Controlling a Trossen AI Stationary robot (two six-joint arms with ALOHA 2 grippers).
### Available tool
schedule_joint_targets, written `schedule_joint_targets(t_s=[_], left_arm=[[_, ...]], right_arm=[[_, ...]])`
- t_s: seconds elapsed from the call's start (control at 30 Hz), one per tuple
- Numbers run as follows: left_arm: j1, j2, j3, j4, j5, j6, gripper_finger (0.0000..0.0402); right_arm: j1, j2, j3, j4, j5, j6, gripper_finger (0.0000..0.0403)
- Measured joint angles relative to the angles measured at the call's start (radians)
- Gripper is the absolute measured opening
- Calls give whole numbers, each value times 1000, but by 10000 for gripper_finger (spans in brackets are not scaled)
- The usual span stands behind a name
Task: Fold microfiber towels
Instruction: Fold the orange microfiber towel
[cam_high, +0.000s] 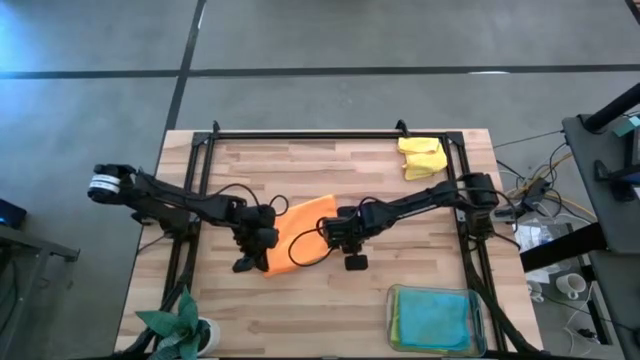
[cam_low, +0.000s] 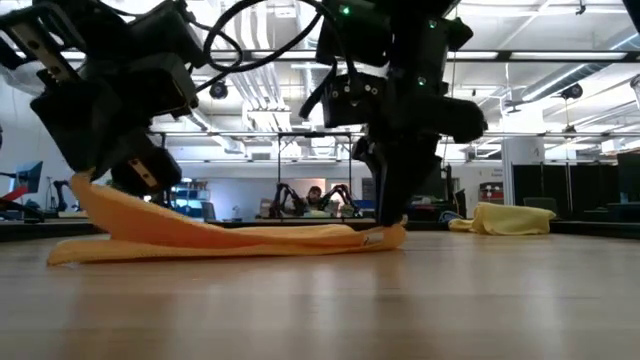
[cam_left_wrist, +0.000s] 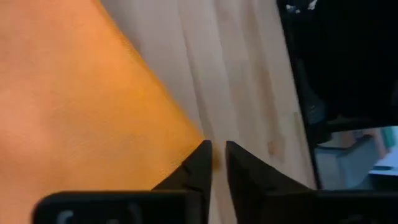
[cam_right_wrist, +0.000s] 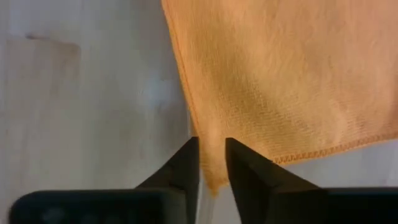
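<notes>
The orange towel (cam_high: 300, 232) is lying mid-table (cam_high: 300, 310) — the left gripper (cam_left_wrist: 216, 163) is pinching its near corner, the right gripper (cam_right_wrist: 211, 163) is letting go of another corner; bare wood is lying open nearer the front.

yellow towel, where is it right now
In the high view the yellow towel lies crumpled at the table's far right corner, beside the black frame rail, well away from both grippers and the orange towel.
</notes>
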Motion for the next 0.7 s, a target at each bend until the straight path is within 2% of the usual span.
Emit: schedule_joint_targets(t_s=[0.2, 0.27, 0.3, 0.37, 0.5, 0.57, 0.7], left_arm=[[0, -65, 9, -12, 128, -52, 108], [1, -93, 13, -8, 133, -33, 131], [4, -106, 15, -7, 101, -11, 139], [7, -117, 18, 27, -75, 29, 149], [13, -104, 1, 41, -496, 46, 152], [18, -83, -16, 31, -600, 56, 152], [16, -11, -30, 26, -700, 59, 152]], right_arm=[[0, -52, 13, 2, 2, -13, 140], [0, -61, 13, 28, 34, -14, 156], [0, -62, 12, 60, 66, -3, 162], [0, -59, 7, 137, 129, 30, 170], [-1, 1, -2, 321, 142, 50, 173], [8, 38, -4, 389, 140, 52, 173], [32, 92, -3, 453, 113, 49, 173]])
